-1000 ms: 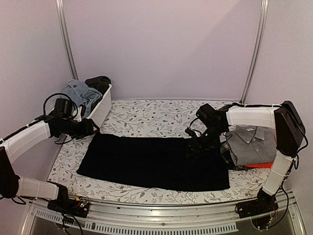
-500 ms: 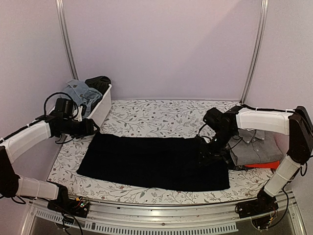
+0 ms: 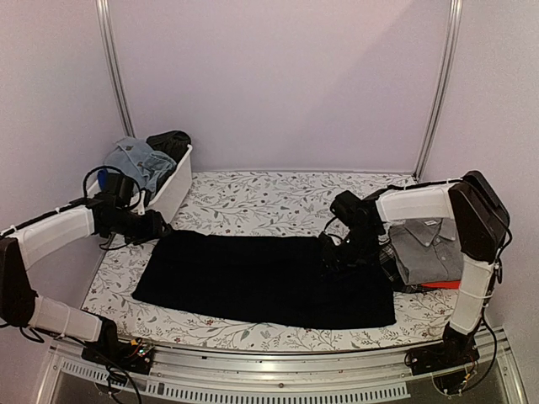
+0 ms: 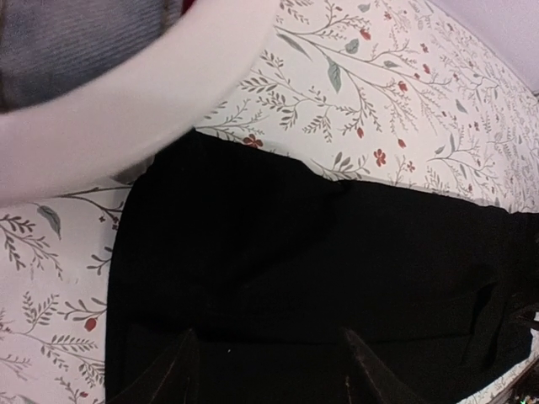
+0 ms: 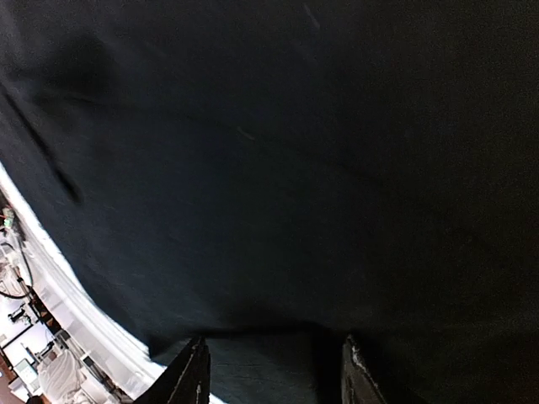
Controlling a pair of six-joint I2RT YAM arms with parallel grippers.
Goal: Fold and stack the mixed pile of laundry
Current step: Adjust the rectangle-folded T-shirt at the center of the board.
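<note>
Garments of grey-blue cloth (image 3: 135, 158) fill the white rectangular plastic tub (image 3: 174, 188). Beside it the left gripper (image 3: 157, 225) hovers, jaws apart, over the large black garment (image 3: 253, 282) flat on the floral tablecloth (image 3: 253, 202). The right gripper (image 3: 331, 257), jaws parted, hangs over its right end, beside the grey collared shirt (image 3: 429, 249).

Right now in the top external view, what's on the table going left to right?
white tub → black garment, spread flat → grey collared shirt, folded, on top of the stack at the right edge.
</note>
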